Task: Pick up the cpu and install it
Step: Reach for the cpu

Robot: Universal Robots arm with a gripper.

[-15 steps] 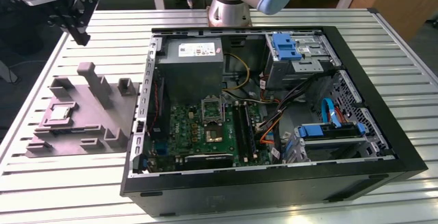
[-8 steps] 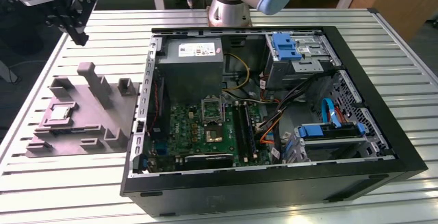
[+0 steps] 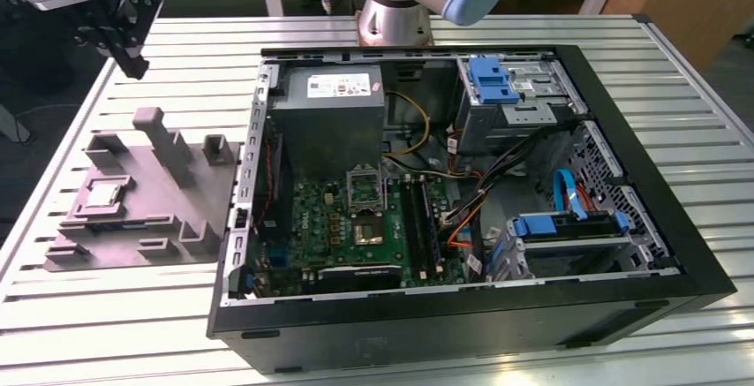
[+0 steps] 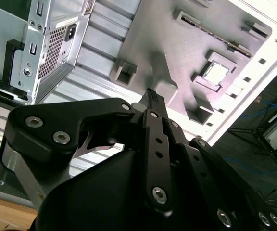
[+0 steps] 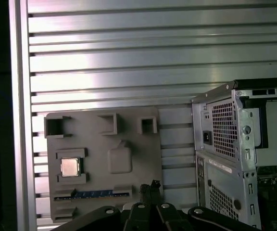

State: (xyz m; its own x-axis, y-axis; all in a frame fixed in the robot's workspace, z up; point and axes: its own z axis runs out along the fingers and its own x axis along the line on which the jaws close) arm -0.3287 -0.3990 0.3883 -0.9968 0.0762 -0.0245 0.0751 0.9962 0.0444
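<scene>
The cpu (image 3: 104, 193) is a small silvery square lying in a recess of the grey moulded tray (image 3: 154, 227), on the exterior view's left. Both wrist views show the cpu (image 4: 217, 73) (image 5: 69, 167) seated flat in the tray (image 4: 177, 43) (image 5: 100, 144). My gripper (image 3: 132, 64) hangs high above the table behind the tray, well apart from the chip. Its black fingers (image 4: 153, 96) meet at their tips, shut with nothing between them, and my gripper (image 5: 151, 186) points down over the tray's edge.
An open black computer case (image 3: 695, 271) lies on the slatted metal table (image 3: 118, 315) beside the tray. Inside are the green motherboard (image 3: 342, 227) with its socket (image 3: 365, 190), a power supply (image 3: 335, 103), cables and blue drive brackets (image 3: 566, 223). The arm's base (image 3: 395, 15) stands behind the case.
</scene>
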